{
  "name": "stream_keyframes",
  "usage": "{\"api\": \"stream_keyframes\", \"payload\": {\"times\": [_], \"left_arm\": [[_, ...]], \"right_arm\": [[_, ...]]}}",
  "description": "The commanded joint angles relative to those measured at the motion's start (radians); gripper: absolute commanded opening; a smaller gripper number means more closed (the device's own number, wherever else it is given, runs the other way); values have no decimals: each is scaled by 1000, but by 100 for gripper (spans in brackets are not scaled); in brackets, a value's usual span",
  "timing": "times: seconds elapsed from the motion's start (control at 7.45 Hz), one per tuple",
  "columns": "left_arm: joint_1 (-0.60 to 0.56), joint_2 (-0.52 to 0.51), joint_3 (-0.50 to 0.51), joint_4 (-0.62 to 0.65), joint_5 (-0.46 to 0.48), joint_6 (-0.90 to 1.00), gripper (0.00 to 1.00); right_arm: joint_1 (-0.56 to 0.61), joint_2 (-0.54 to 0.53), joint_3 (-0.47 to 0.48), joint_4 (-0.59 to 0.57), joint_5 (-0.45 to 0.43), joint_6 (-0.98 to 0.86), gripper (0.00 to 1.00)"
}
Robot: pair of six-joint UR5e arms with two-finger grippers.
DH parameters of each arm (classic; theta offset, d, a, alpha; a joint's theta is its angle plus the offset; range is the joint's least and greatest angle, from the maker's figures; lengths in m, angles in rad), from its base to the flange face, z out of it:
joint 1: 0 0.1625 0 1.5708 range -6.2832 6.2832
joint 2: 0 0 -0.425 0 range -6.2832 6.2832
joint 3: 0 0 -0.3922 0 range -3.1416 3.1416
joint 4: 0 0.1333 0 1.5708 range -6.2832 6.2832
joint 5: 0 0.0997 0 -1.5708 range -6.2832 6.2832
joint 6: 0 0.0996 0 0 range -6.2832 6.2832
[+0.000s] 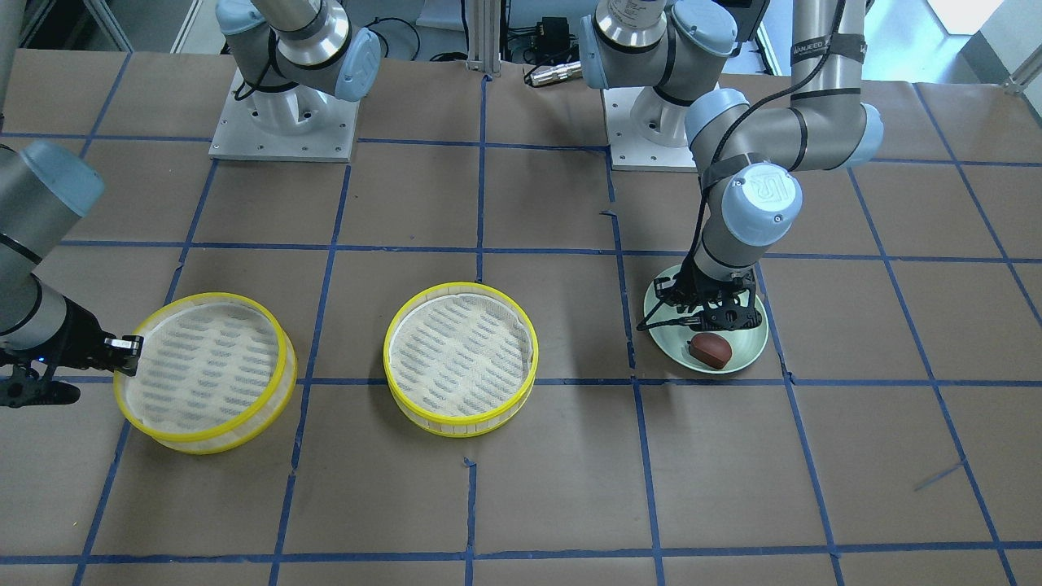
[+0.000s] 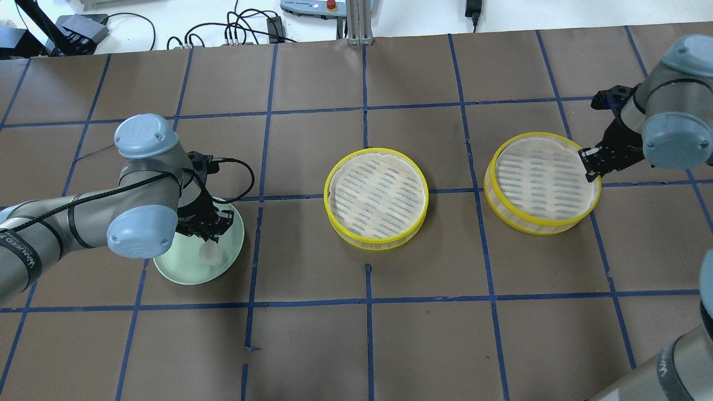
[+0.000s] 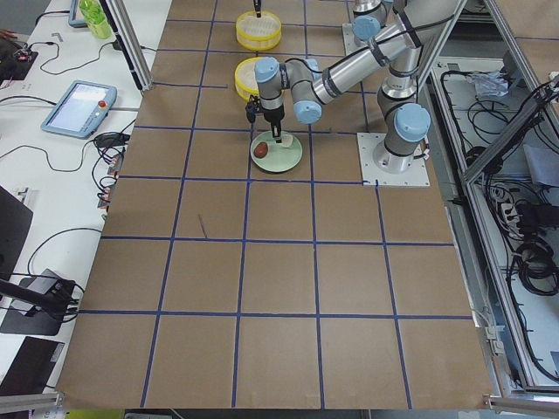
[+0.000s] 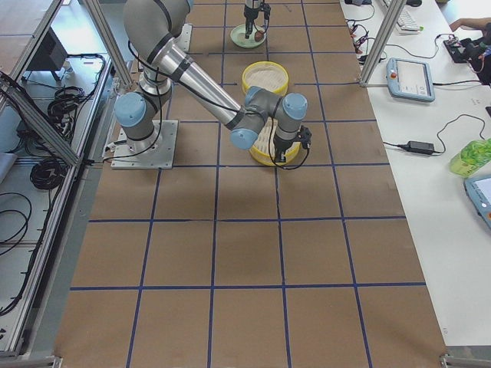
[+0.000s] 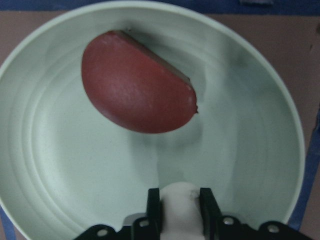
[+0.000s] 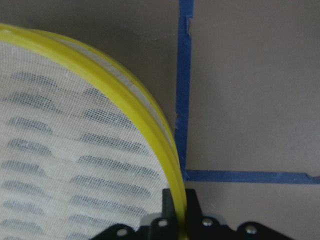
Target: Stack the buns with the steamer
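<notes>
My left gripper (image 5: 180,209) is shut on the white bun (image 5: 180,196) and holds it just over the pale green plate (image 5: 240,125); the bun also shows in the overhead view (image 2: 210,254). The reddish-brown bun (image 5: 135,85) lies on the plate beside it, also seen in the front view (image 1: 711,348). My right gripper (image 6: 178,206) is shut on the yellow rim of one steamer tray (image 2: 543,181), which looks slightly tilted. The second steamer tray (image 2: 376,195) sits free in the table's middle.
The table is brown paper with a blue tape grid (image 2: 365,301). The two arm bases (image 1: 285,114) stand at the robot's edge. Cables and a power unit (image 2: 83,28) lie beyond the far edge.
</notes>
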State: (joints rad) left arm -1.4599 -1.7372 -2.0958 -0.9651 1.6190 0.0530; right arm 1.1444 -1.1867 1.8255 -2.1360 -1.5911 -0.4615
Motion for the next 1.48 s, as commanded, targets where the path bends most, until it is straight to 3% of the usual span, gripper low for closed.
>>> {"api": "stream_keyframes", "payload": {"times": [0.0,0.27,0.4,0.8,0.94,1.07,1.34], "left_arm": [[-118,65,167,-120,-132,-175,0],[-293,27,334,-173,-183,-405,1],[-337,-20,361,-140,-185,-454,1],[-436,-187,362,105,-218,-608,2],[-444,-227,362,132,-217,-614,26],[-444,-228,352,131,-212,-613,99],[-444,-223,349,131,-211,-608,100]], "right_arm": [[0,-71,-52,116,-10,0,5],[-2,-192,-219,474,-13,1,5],[-11,-209,-277,564,-15,3,5],[36,-211,-268,570,-3,55,6],[85,-208,-268,565,2,84,5],[136,-196,-267,553,10,128,5],[233,-142,-253,464,46,243,5]]}}
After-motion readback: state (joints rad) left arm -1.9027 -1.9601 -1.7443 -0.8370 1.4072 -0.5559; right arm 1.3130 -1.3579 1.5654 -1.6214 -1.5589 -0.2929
